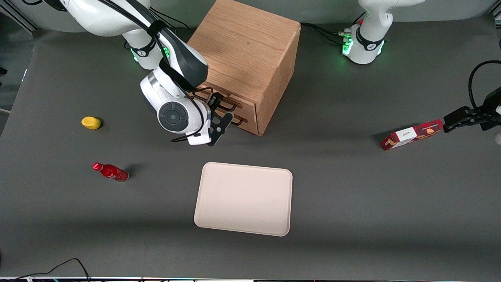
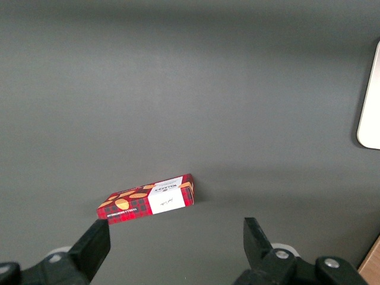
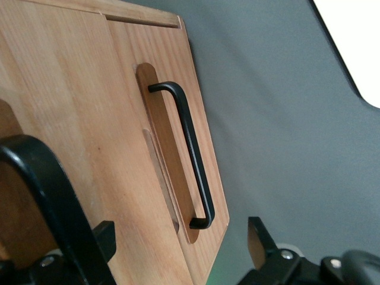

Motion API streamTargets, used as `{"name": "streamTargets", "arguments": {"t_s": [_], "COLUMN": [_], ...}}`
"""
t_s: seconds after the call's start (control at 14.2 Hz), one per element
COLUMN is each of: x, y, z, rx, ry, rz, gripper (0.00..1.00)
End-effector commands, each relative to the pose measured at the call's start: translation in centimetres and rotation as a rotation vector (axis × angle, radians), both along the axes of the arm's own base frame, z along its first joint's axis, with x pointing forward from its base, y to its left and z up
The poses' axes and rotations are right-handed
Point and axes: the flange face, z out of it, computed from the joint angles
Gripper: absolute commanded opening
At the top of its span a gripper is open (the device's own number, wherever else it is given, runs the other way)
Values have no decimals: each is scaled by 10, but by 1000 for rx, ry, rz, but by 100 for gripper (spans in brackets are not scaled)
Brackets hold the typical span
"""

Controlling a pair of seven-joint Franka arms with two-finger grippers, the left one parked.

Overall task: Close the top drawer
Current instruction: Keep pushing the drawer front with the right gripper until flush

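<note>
The light oak cabinet [image 1: 242,51] stands at the back of the table, its two drawer fronts facing the front camera. The top drawer [image 1: 242,100] sits in the cabinet, its front about level with the lower drawer's front [image 3: 205,196]. Its thin black handle [image 3: 41,184] looms close to the wrist camera. The lower drawer's handle [image 3: 189,151] shows whole. My right gripper [image 1: 221,112] [image 3: 181,230] hangs open just in front of the drawer fronts, straddling the seam between them and holding nothing. One fingertip [image 3: 107,230] is over the top drawer's front.
A beige tray [image 1: 243,199] lies nearer the front camera than the cabinet. A yellow object [image 1: 91,122] and a red bottle [image 1: 110,172] lie toward the working arm's end. A red box [image 1: 411,134] [image 2: 148,202] lies toward the parked arm's end.
</note>
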Motion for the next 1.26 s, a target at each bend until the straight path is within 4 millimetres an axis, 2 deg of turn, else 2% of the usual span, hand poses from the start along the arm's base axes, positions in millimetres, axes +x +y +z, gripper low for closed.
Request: {"name": "streamTargets", "arguments": {"t_s": [0.0, 0.91, 1.19], "x": [-13, -14, -10], "y": [8, 2, -5], "z": [6, 36, 54], "rx": [-15, -43, -46], "ry": [-6, 23, 22], "rz": [-19, -6, -12], "gripper": [100, 100, 100]}}
